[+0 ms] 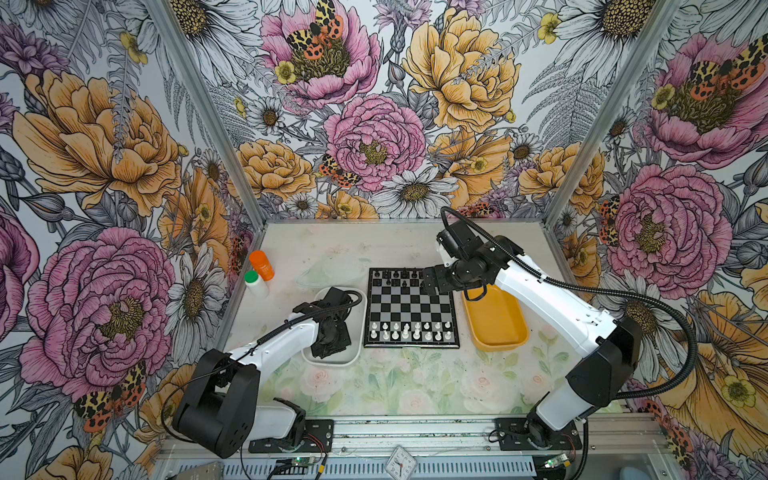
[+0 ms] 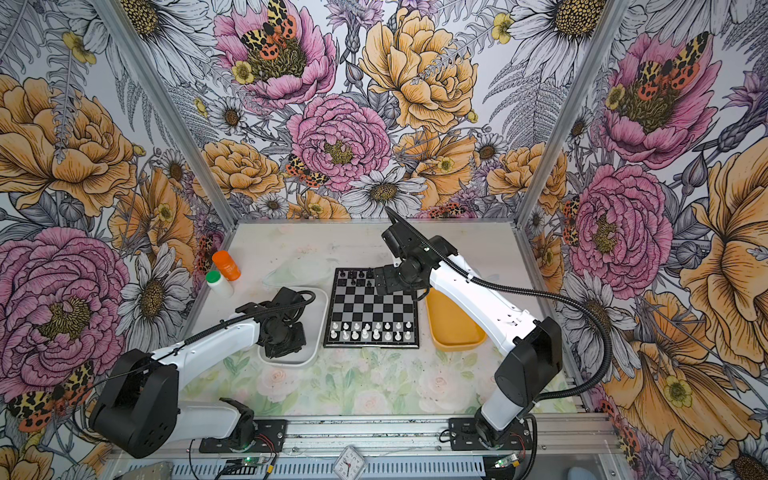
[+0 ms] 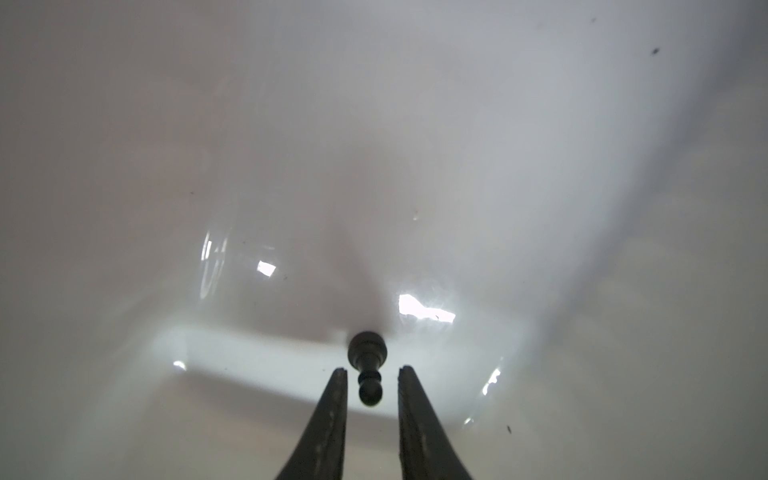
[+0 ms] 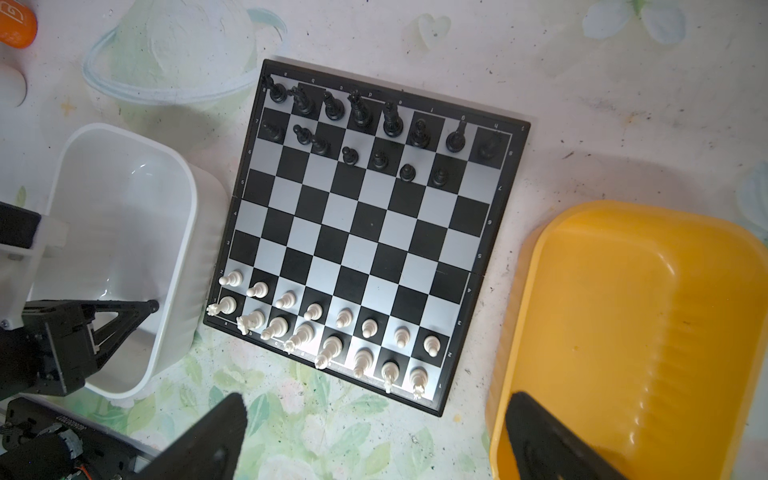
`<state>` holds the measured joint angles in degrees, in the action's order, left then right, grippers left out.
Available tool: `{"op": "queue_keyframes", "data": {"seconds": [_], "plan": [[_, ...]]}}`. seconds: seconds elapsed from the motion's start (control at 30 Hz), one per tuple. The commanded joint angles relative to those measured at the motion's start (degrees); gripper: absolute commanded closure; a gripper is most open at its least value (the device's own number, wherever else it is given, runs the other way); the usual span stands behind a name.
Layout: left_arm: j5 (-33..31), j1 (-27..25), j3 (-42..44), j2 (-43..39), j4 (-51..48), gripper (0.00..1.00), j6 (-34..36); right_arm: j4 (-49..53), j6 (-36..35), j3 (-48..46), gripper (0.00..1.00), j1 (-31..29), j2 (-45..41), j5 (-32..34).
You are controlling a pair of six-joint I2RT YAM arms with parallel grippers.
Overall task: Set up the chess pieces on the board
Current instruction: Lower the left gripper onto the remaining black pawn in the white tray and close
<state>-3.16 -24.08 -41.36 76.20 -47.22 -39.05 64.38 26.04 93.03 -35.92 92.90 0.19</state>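
Observation:
The board (image 1: 411,309) (image 4: 365,232) lies flat at the table's middle. White chess pieces (image 1: 409,330) (image 4: 324,332) fill its two near rows. Black chess pieces (image 1: 395,275) (image 4: 361,124) stand in its two far rows. One black pawn (image 3: 366,347) stands upright on the floor of the white tray (image 1: 362,301) (image 4: 99,126). My left gripper (image 3: 370,374) is down in that tray, narrowly open, with the pawn's head between its fingers (image 3: 332,415) and a thin gap on each side. My right gripper (image 1: 432,282) (image 4: 376,401) hovers wide open over the board's far right corner, holding nothing.
A yellow tray (image 1: 498,332) (image 4: 623,311) sits right of the board, under the right arm. An orange bottle (image 1: 262,264) and a green-capped white bottle (image 1: 254,281) stand at the far left, by the cage wall. A small clock (image 1: 400,462) rests on the front rail.

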Motion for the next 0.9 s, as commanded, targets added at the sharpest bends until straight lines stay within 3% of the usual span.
{"op": "queue_keyframes", "data": {"seconds": [0.0,0.57,0.87], "plan": [[-0.5,0.4,-0.9,-1.1,-0.5,0.76,0.5,-0.7,0.9,-0.9,0.00,0.2,-2.7,0.5],[-0.6,0.5,-1.6,-0.3,-1.2,0.90,0.6,-0.9,1.6,-2.6,0.00,0.2,-4.3,0.9],[-2.2,0.8,-10.1,1.1,-6.6,0.91,3.6,-1.1,1.6,-3.1,0.00,0.2,-4.9,1.1]]}}
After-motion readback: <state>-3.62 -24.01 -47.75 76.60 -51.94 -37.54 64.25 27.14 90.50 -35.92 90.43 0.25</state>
